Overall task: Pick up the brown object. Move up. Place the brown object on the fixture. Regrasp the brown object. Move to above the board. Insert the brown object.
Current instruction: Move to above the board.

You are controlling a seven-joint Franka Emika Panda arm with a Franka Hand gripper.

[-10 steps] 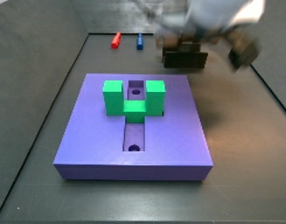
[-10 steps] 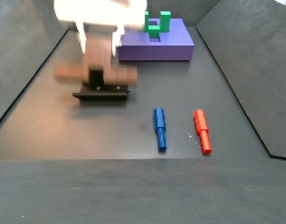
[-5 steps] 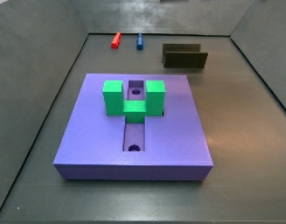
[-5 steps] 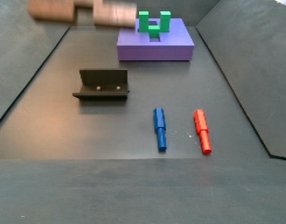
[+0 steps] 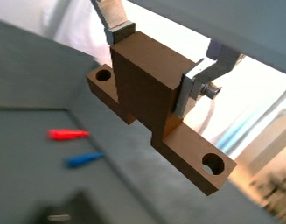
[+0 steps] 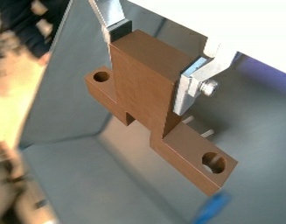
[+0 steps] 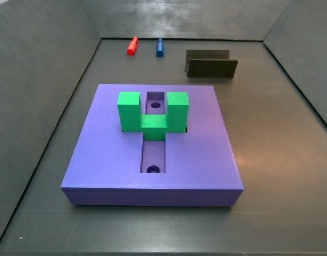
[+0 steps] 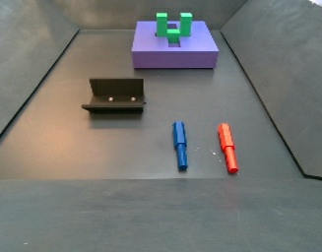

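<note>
In both wrist views my gripper [image 5: 166, 59] [image 6: 159, 57] is shut on the brown object [image 5: 151, 83] [image 6: 151, 83]; its silver fingers [image 5: 205, 77] press the two sides of its thick block. The bar with round end holes hangs below the jaws. The gripper and the brown object are out of both side views. The fixture [image 7: 211, 64] [image 8: 114, 95] stands empty on the floor. The purple board [image 7: 154, 165] [image 8: 175, 49] carries the green U-shaped block [image 7: 154, 110] [image 8: 174, 25] over its central groove.
A red pen [image 8: 227, 147] [image 7: 132, 45] and a blue pen [image 8: 179, 143] [image 7: 160, 46] lie on the floor beyond the fixture from the board; both show blurred in a wrist view, the red pen [image 5: 68, 135] and the blue pen [image 5: 84, 160]. Dark walls enclose the floor.
One second ago the arm blurred over the fixture. Half a second ago it was rising at the picture edge. Now it has left both side views. Nothing else moved.
</note>
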